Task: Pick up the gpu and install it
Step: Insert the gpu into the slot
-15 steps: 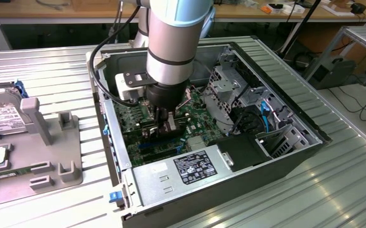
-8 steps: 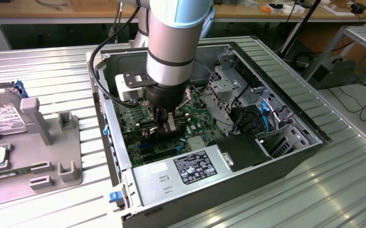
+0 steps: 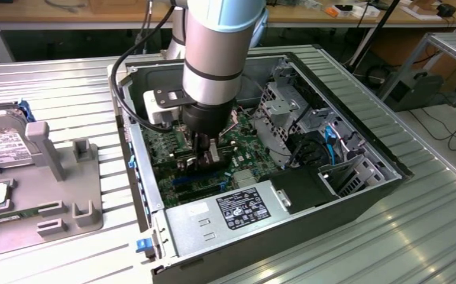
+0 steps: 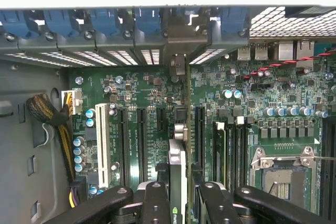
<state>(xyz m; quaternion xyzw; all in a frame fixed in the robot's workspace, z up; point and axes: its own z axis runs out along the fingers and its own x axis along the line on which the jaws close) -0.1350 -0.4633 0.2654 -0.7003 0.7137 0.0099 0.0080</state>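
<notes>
Our gripper point(image 4: 177, 195) clamps the gpu point(image 4: 177, 174) edge-on, upright inside the computer case point(image 3: 354, 195) above the motherboard point(image 4: 142, 103); we should keep it vertical, aligned with 1 expansion slot point(image 4: 199, 135), pressing evenly.

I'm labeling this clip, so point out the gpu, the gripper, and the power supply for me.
gpu point(image 4: 177, 182): wrist view, edge of the card between the fingers.
gripper point(image 3: 206, 155): exterior view, between its fingertips over the motherboard.
power supply point(image 3: 243, 208): exterior view, on its label.
</notes>
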